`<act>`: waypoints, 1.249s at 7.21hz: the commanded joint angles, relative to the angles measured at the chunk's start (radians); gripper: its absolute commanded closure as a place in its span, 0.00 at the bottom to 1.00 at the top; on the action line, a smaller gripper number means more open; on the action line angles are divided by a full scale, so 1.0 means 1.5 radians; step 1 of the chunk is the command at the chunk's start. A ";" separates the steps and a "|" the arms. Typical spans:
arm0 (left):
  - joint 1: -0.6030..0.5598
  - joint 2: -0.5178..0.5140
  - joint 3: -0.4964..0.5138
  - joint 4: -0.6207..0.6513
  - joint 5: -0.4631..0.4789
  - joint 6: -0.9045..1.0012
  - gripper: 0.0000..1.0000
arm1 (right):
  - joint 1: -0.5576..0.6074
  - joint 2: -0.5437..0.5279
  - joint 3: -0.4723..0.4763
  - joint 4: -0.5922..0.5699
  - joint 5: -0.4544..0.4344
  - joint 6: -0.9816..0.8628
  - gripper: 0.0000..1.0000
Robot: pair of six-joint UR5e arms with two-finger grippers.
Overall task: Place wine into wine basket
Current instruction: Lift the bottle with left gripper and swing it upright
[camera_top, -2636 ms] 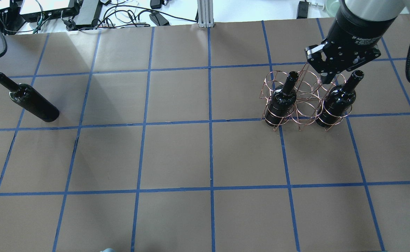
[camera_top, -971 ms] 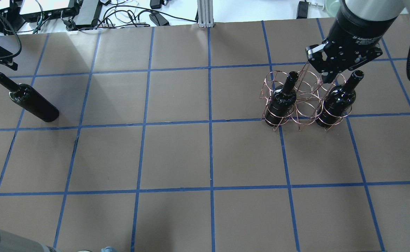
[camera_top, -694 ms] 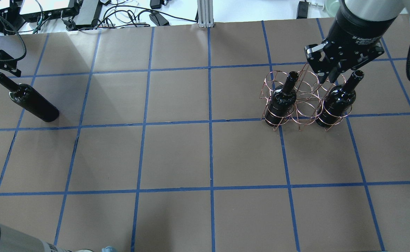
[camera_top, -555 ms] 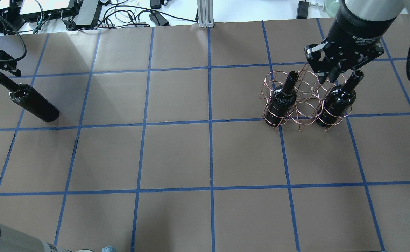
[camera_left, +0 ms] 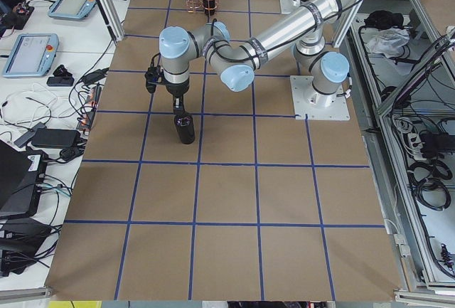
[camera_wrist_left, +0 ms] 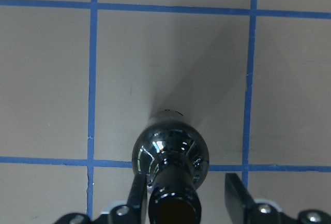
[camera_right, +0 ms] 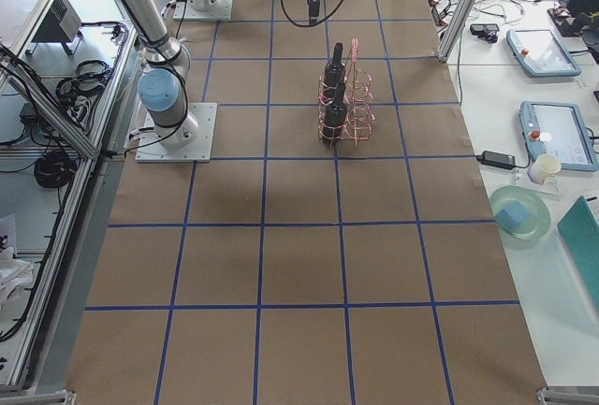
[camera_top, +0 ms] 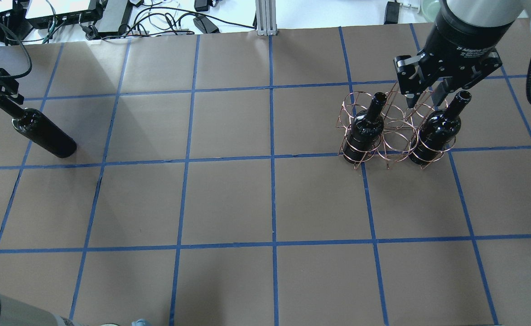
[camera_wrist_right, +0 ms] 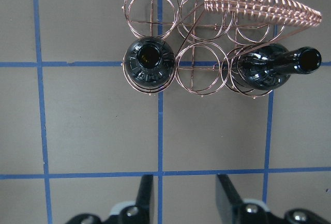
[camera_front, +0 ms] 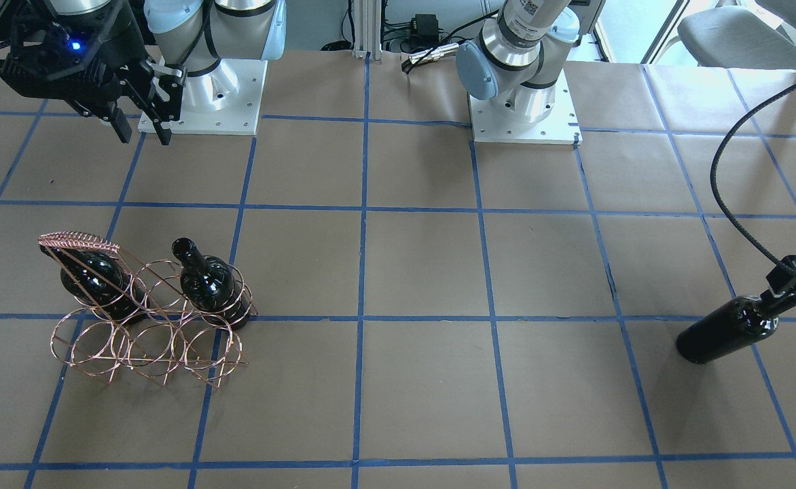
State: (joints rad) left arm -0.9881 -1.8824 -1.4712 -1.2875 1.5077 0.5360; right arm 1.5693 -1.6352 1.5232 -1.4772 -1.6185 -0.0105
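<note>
Two bottles (camera_top: 369,129) stand in the wine basket (camera_wrist_right: 258,8), far right. The third wine (camera_top: 43,136) stands on the desk (camera_top: 229,199), far left. My left tool (camera_wrist_left: 185,190) straddles its neck, unclamped; the right tool (camera_wrist_right: 186,190) hangs spread. Next, I judge: clamp, lift.

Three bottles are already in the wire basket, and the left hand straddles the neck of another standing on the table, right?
No: the wine basket holds two, not three, a first bottle and a second bottle in its end hoops, as the right wrist view shows. The left hand does straddle the neck of the loose bottle standing on the table.
</note>
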 commanded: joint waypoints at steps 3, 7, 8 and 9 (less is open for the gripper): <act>0.000 0.004 0.000 -0.006 0.013 0.009 1.00 | -0.001 0.002 0.000 0.000 0.002 0.000 0.05; -0.066 0.058 0.002 -0.026 0.007 -0.087 1.00 | -0.002 0.002 0.000 0.001 0.000 0.002 0.30; -0.123 0.074 0.002 -0.029 0.007 -0.158 1.00 | -0.001 0.001 0.000 0.001 0.000 0.006 0.26; -0.181 0.087 -0.006 -0.030 0.007 -0.225 1.00 | -0.001 0.001 0.000 0.001 0.001 0.002 0.32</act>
State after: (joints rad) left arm -1.1619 -1.7777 -1.4712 -1.3290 1.5189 0.3169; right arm 1.5672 -1.6330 1.5232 -1.4757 -1.6180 -0.0047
